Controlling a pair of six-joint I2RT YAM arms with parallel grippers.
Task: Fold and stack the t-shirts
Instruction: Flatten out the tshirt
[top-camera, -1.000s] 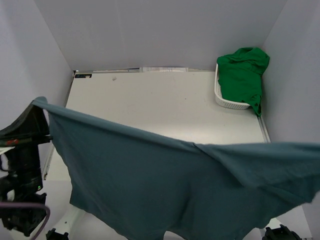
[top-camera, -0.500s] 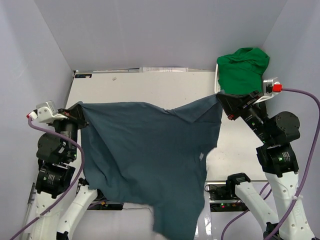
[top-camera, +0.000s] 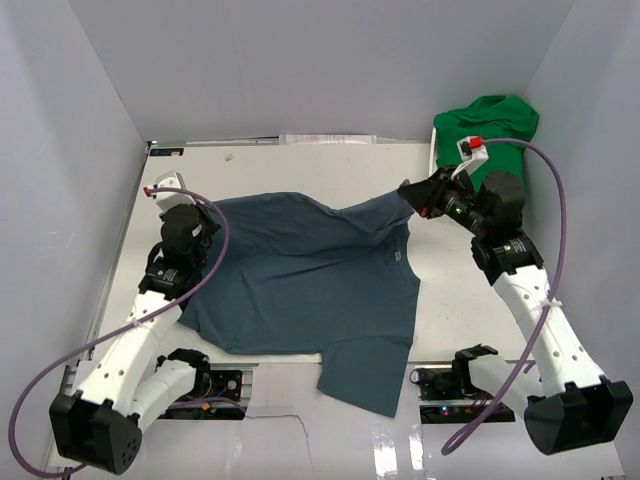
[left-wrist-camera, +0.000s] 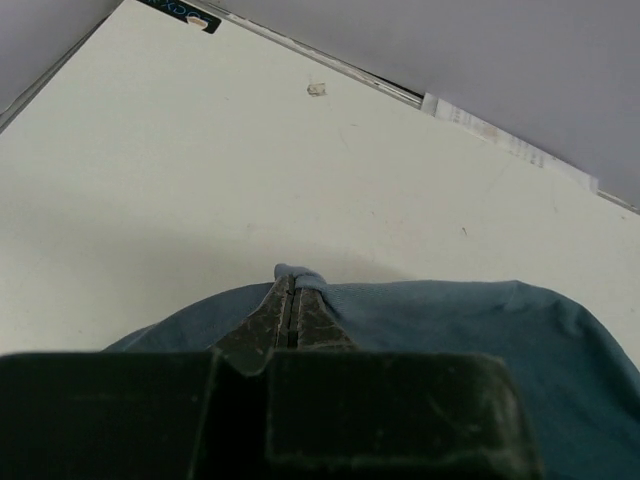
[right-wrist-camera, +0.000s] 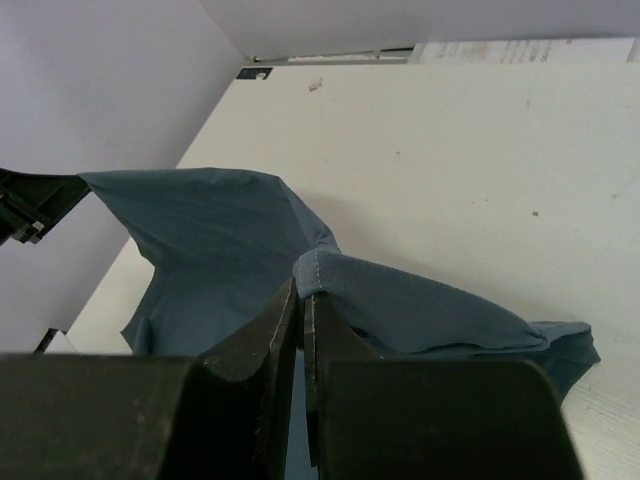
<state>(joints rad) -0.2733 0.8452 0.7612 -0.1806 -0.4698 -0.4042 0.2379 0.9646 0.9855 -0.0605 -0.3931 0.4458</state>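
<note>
Stretching from left gripper (top-camera: 208, 210) to right gripper (top-camera: 408, 190) — blue t-shirt (top-camera: 300, 280).

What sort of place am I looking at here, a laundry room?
Most likely a robot test booth, not a laundry: a white table boxed in by blank walls, and two cabled arms whose left claw and right claw each pinch a blue shirt.
</note>
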